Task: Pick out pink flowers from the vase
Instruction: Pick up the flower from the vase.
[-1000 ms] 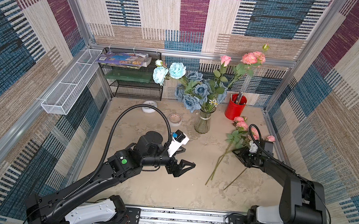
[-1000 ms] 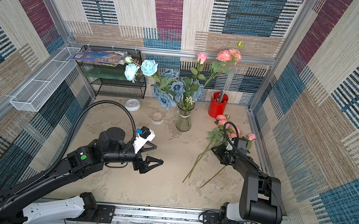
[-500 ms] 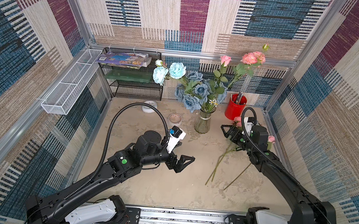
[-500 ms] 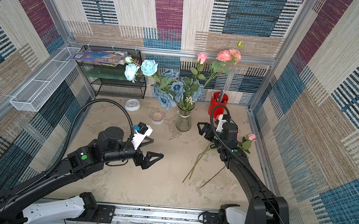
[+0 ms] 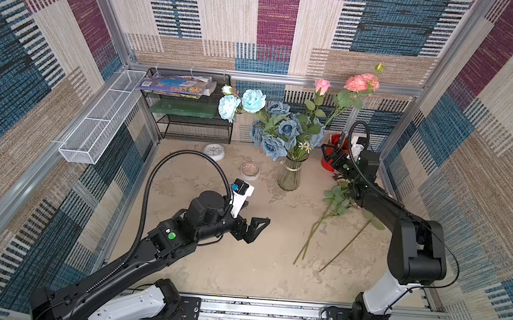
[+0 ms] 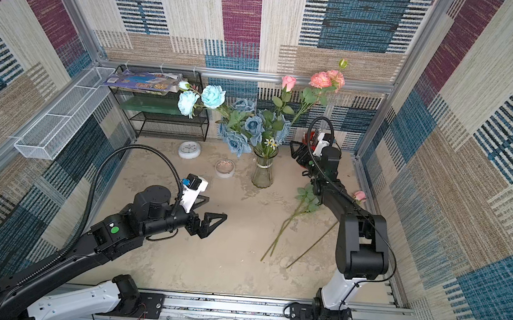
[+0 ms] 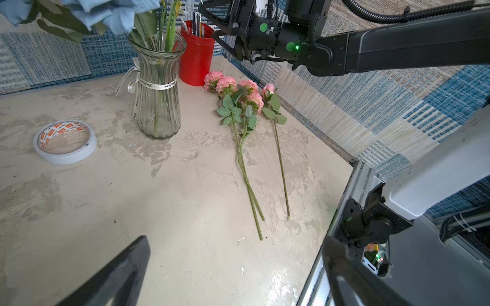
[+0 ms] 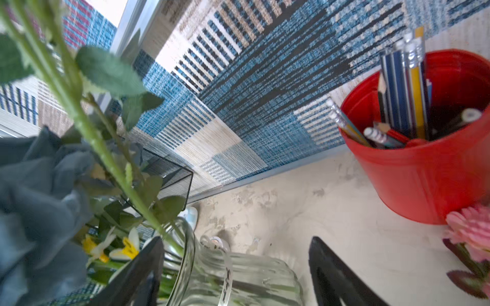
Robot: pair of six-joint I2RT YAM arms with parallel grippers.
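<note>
Two stems of pink flowers (image 5: 361, 82) stand in the vase (image 5: 289, 177), rising above the blue roses (image 5: 279, 134) that fill the rest of it. The vase sits upright toward the back of the counter (image 7: 159, 212), with a red pen cup (image 7: 197, 58) just beside it. On the cup's side of the vase, the loose pink flowers (image 7: 233, 90) lie flat on the counter on three green stalks, blossoms near the cup and clear of the glass. Noted: the right tool (image 5: 325, 153) is raised beside the bouquet, between vase and cup, jaws apart, nothing gripped; its wrist view shows the vase rim close ahead. Noted: the left tool (image 5: 257, 213) hangs above mid-counter, well apart from the vase, jaws spread wide, empty. One tape roll (image 7: 65, 141) lies on the vase's other side.
</note>
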